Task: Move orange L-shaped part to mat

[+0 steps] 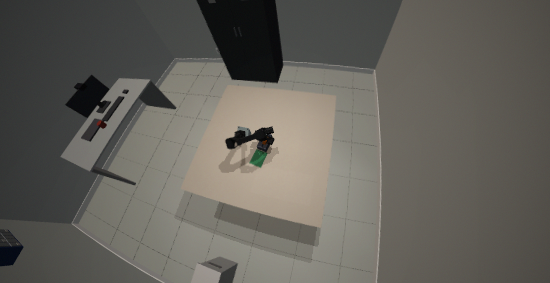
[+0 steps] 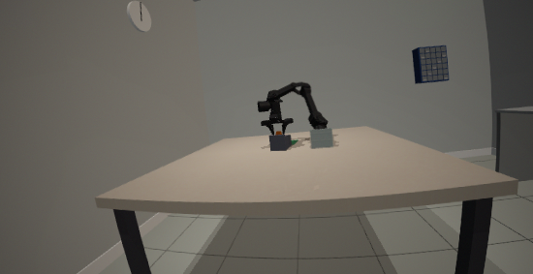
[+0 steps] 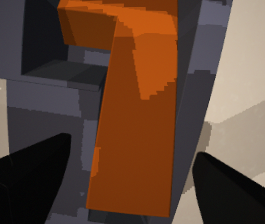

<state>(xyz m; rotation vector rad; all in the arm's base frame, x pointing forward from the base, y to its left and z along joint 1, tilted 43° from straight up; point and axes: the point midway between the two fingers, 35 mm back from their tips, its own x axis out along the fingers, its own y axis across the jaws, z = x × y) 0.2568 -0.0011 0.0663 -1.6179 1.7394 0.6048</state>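
The orange part (image 1: 264, 143) (image 2: 278, 133) (image 3: 135, 150) is tipped in the grey tray (image 2: 277, 143) (image 3: 38, 127). Its L-shaped end is at the top of the wrist view, down in the pocket. Its straight end stands raised towards the camera, and a bit of orange shows above the tray in the exterior view. My gripper (image 2: 277, 129) (image 3: 134, 152) is open above the tray and points down, one finger on each side of the straight end, with a gap on both sides. The green mat (image 1: 258, 158) (image 2: 295, 142) lies beside the tray, with nothing on it in the top view.
The arm stands on a pale block (image 2: 322, 138) on the wooden table (image 1: 295, 188) (image 2: 218, 179), beside the tray. The arm reaches over from the block to the tray. The tray's side walls rise beside the part. A desk (image 1: 82, 150) and a dark cabinet (image 1: 245, 48) stand away from the table.
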